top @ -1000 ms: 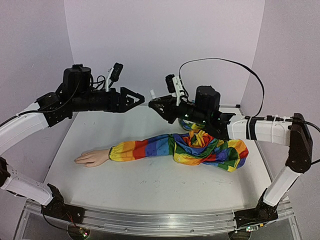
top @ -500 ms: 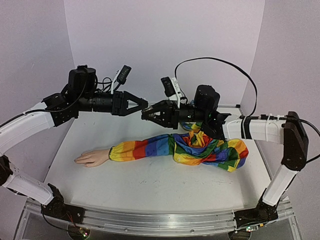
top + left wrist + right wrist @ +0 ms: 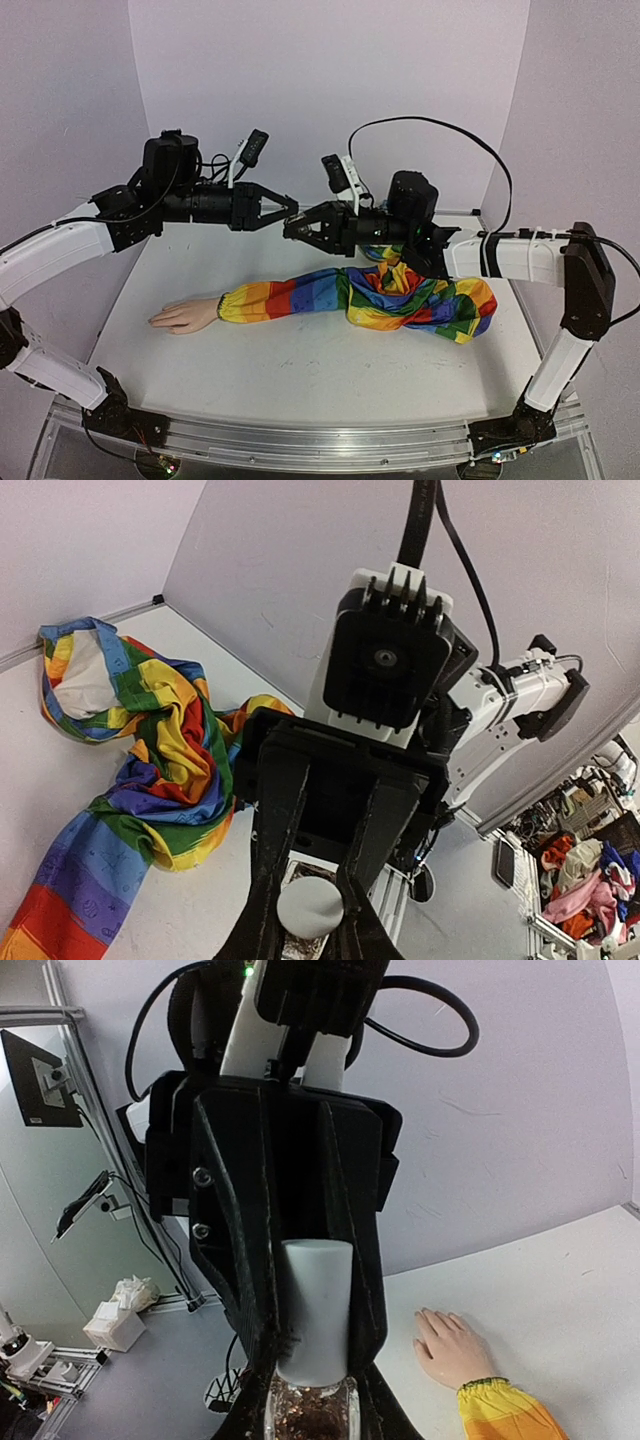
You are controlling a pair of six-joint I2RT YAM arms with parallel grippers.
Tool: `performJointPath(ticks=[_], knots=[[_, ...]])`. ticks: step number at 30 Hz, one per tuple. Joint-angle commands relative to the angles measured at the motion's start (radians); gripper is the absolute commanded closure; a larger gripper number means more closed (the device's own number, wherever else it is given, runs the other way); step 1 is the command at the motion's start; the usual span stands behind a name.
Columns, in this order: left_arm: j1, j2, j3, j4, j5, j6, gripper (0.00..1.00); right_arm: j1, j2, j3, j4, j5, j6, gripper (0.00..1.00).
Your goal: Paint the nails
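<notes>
The small clear glass bottle is held by the right gripper, its white cap pinched by the left gripper. The pale mannequin hand's nails lie below-left on the desk, nearer the left arm.

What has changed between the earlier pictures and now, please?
The left tool moved right and shut on the white cylindrical cap of the small clear glass bottle that the right tool brought leftward and holds. The pale mannequin hand and rainbow-striped fabric sleeve stayed put.
</notes>
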Motion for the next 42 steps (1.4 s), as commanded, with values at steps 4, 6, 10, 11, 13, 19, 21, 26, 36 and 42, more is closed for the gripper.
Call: performJointPath(ticks=[4,6,10,11,13,19,21,26,36,42], knots=[[-0.028,0.012,0.045,0.011,-0.183,-0.070,1.00,0.187,-0.071,0.083,-0.249,1.144,-0.322,1.00],[-0.040,0.025,0.060,-0.024,-0.250,-0.078,1.00,0.256,-0.048,0.096,-0.216,1.465,-0.450,1.00],[-0.050,0.050,0.085,-0.056,-0.284,-0.091,1.00,0.261,-0.037,0.105,-0.181,1.448,-0.474,1.00],[-0.050,0.054,0.090,-0.061,-0.285,-0.091,1.00,0.260,-0.034,0.106,-0.178,1.429,-0.476,1.00],[-0.050,0.055,0.094,-0.064,-0.282,-0.088,1.00,0.261,-0.038,0.094,-0.165,1.339,-0.489,1.00],[-0.050,0.005,0.078,-0.060,-0.231,-0.032,0.54,0.192,-0.083,0.032,-0.155,0.881,-0.450,1.00],[-0.048,-0.018,0.074,-0.059,-0.201,-0.001,0.39,0.126,-0.093,0.019,-0.150,0.616,-0.377,1.00],[-0.026,-0.087,0.036,-0.042,-0.164,0.035,0.19,0.045,-0.080,0.046,-0.138,0.163,-0.250,1.00],[-0.017,-0.062,0.052,0.014,0.061,0.040,0.30,0.045,-0.030,0.077,0.022,-0.028,-0.098,1.00],[-0.027,-0.055,0.038,0.022,0.115,0.060,0.47,0.045,-0.018,0.080,0.045,-0.011,-0.077,1.00]])
